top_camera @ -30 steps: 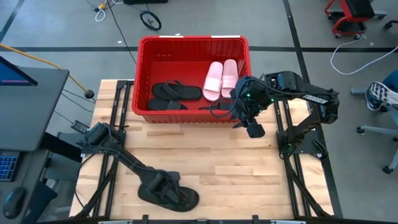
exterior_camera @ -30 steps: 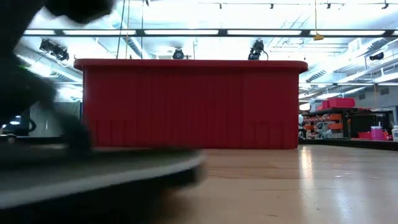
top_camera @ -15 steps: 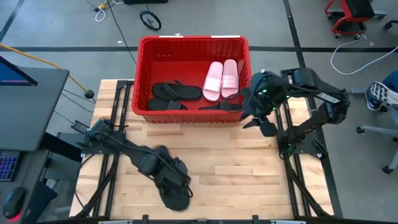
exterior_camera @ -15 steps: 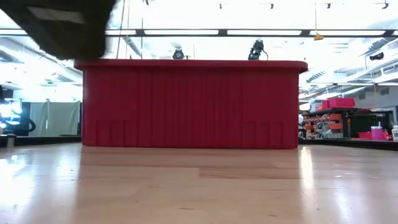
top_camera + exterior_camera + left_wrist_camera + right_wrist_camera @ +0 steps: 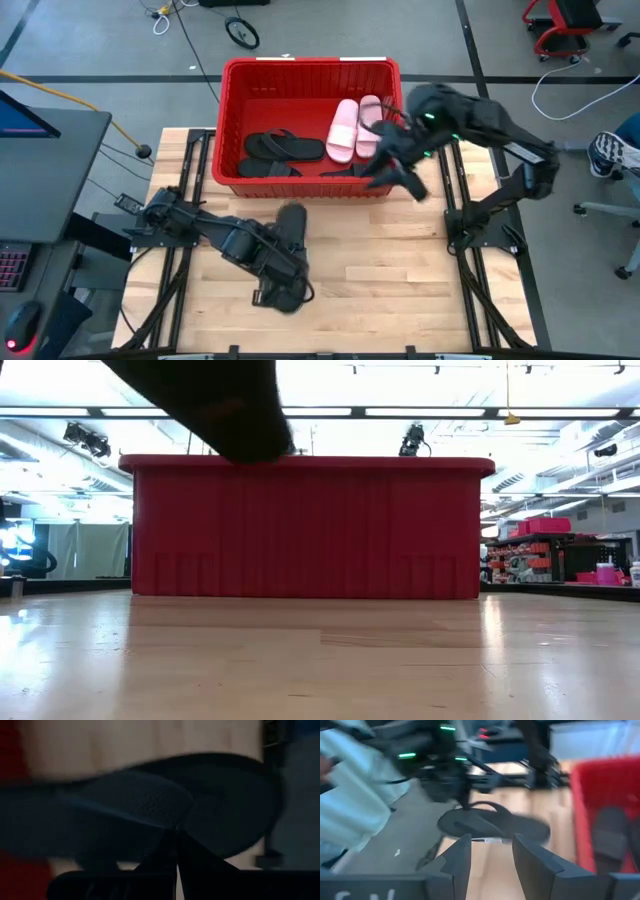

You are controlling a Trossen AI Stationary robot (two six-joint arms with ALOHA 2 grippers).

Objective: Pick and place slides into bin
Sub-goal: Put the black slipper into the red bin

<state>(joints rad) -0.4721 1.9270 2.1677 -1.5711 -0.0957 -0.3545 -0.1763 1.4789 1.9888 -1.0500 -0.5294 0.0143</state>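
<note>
The red bin [image 5: 310, 185] stands at the table's far middle. In it lie two pink slides [image 5: 345, 128], two black sandals at the left [image 5: 284, 147] and one black sandal at the front right [image 5: 352, 170]. My left gripper [image 5: 284, 272] is shut on a black flip-flop [image 5: 291, 228] above the table's middle, just in front of the bin; the flip-flop also shows in the right wrist view [image 5: 492, 826]. My right gripper [image 5: 380, 170] is open and empty over the bin's front right corner; its fingers show apart in the right wrist view [image 5: 487, 852]. My left gripper pinches the flip-flop's thin strap [image 5: 167, 826] between its two shut fingers, with the ribbed footbed [image 5: 150, 805] just beyond the fingertips. The flip-flop [image 5: 291, 212] is lifted clear of the table, one end toward the bin.
The bin's front wall [image 5: 310, 530] rises across the table's far half. Bare wooden table [image 5: 400, 270] lies in front of it. Metal frames run along both table sides [image 5: 470, 240]. A desk with a screen [image 5: 40, 130] stands off the left edge.
My left gripper has lifted the black flip-flop off the table near the near edge and carried it up and toward the bin, turning it about. My right gripper has swung out toward the table's right edge, then back over the bin's front right corner, turning toward the left.
</note>
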